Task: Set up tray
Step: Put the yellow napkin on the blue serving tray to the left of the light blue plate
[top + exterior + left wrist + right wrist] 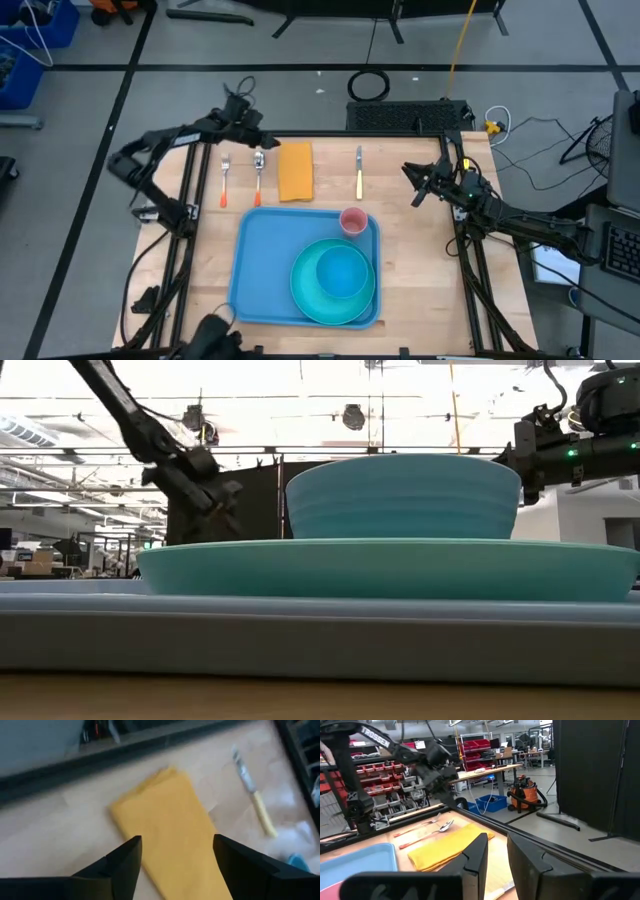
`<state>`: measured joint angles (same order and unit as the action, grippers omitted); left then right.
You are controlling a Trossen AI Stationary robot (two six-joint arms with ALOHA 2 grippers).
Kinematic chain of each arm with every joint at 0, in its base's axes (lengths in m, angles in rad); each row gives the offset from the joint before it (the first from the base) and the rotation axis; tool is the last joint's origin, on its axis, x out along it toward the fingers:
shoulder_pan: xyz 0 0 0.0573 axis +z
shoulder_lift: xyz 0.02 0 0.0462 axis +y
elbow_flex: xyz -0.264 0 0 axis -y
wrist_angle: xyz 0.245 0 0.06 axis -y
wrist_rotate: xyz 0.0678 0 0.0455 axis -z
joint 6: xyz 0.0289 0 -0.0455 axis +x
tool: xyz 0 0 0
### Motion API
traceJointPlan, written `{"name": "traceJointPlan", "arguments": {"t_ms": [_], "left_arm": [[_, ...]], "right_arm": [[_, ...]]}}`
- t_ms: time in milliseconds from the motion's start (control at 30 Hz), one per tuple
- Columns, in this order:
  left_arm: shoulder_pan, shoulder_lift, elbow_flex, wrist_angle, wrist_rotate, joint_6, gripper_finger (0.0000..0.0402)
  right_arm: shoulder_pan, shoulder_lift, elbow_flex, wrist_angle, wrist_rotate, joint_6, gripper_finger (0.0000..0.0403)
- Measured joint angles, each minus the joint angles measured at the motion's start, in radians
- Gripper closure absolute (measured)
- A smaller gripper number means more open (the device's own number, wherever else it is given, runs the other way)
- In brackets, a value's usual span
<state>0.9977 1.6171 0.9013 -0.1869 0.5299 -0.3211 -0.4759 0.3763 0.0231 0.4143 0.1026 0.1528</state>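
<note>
The large flat blue plastic tray [262,262] with rounded corners and a raised rim is seen in the lower centre of the high view, at the near edge of the wooden table [420,270]. A round turquoise plate [318,298] is laid on the tray's lower right part, and a round turquoise bowl [342,272] is stood on that plate. A small pink cup [353,220] is set in the tray's upper right corner. In the low view the tray's rim [300,630] fills the bottom of the frame, with plate and bowl stacked above it.

Beyond the tray, toward the top of the high view, a row of things is laid out on the bare wood: an orange-handled metal fork [225,180], an orange-handled metal spoon [258,175], a folded yellow cloth napkin [295,171] and a yellow-handled metal knife [359,172].

The left gripper [262,143] is held at the upper left, just above the spoon and beside the napkin, well apart from the tray. In the left wrist view its jaws are seen spread wide over the napkin, with nothing between them.

The right gripper [412,183] is held at the upper right, beyond the knife and apart from the tray's upper right corner. In the right wrist view its jaws are parted by a narrow gap, with nothing held.
</note>
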Motion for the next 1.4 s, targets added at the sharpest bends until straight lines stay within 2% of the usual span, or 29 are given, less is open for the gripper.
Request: {"name": "traceJointPlan", "arguments": {"t_ms": [200,500,700,1133,1400], "left_arm": [[0.001,0.128,0.059,0.002,0.013,0.004,0.0149],[-0.011,0.195,0.076,0.009,-0.081,0.0,0.0149],[-0.033,0.224,0.075,0.041,-0.157,-0.021,0.0149],[-0.086,0.226,0.076,0.133,-0.13,-0.064,0.0149],[-0.109,0.226,0.076,0.113,-0.173,-0.066,0.0149]], "right_arm": [[0.0,0.0,-0.001,0.0,0.0,0.0,0.0339],[0.0,0.0,-0.001,0.0,-0.001,0.0,0.0339],[0.0,0.0,-0.001,0.001,-0.001,0.0,0.0339],[0.0,0.0,-0.001,0.004,-0.002,0.0,0.0339],[0.0,0.0,-0.001,0.004,-0.002,0.0,0.0339]]}}
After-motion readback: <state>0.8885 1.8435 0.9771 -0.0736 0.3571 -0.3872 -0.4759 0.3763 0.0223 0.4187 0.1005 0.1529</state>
